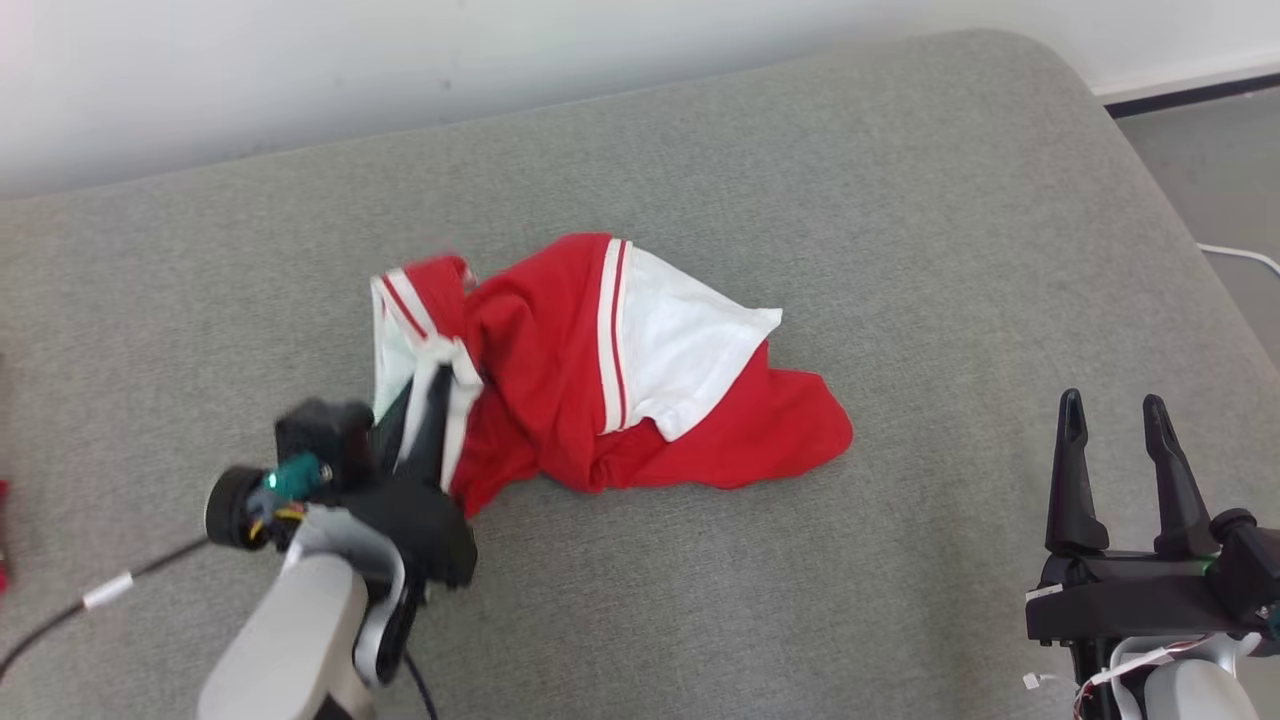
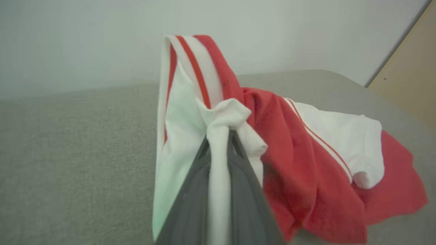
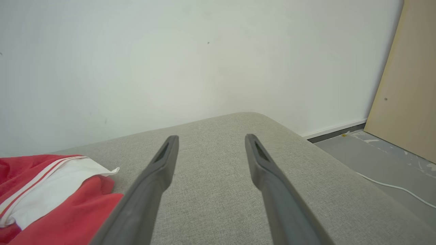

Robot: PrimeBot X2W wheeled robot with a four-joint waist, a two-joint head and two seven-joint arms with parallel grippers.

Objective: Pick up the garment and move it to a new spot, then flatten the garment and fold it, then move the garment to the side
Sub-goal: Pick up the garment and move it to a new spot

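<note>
The garment (image 1: 600, 380), a red piece with white panels and thin red-and-white striping, lay crumpled in a heap near the middle of the grey fabric surface (image 1: 800, 180), slightly toward the robot's left. Its left end was drawn up off the surface into a peak, while the red bulk and a white panel sagged down to the right and rested on the grey cloth. In the left wrist view the garment (image 2: 296, 163) showed a striped band rising to the top of that peak, with a bunched fold of white cloth just below it. The left pincer (image 1: 435, 380) was pressed together on that white fold; seen along its own fingers, the left pincer (image 2: 219, 136) had a strip of white fabric running down between the two dark fingers (image 2: 190, 204), which met at the tips around it. The right pincer (image 1: 1112, 405) stood well apart from the garment at the lower right, fingers pointing up the head view and spread wide, gripping nothing. From the right wrist view, the right pincer (image 3: 211, 137) hung over bare grey fabric with the garment (image 3: 68, 211) lying off to the lower left, clear of both fingers. Beyond the surface's rounded far corner rose a pale wall (image 3: 204, 51). To the right lay a grey floor (image 3: 391, 160) with a white cable (image 3: 395, 187) trailing across it, and a light wooden panel (image 3: 408, 95) leaned at the edge.
</note>
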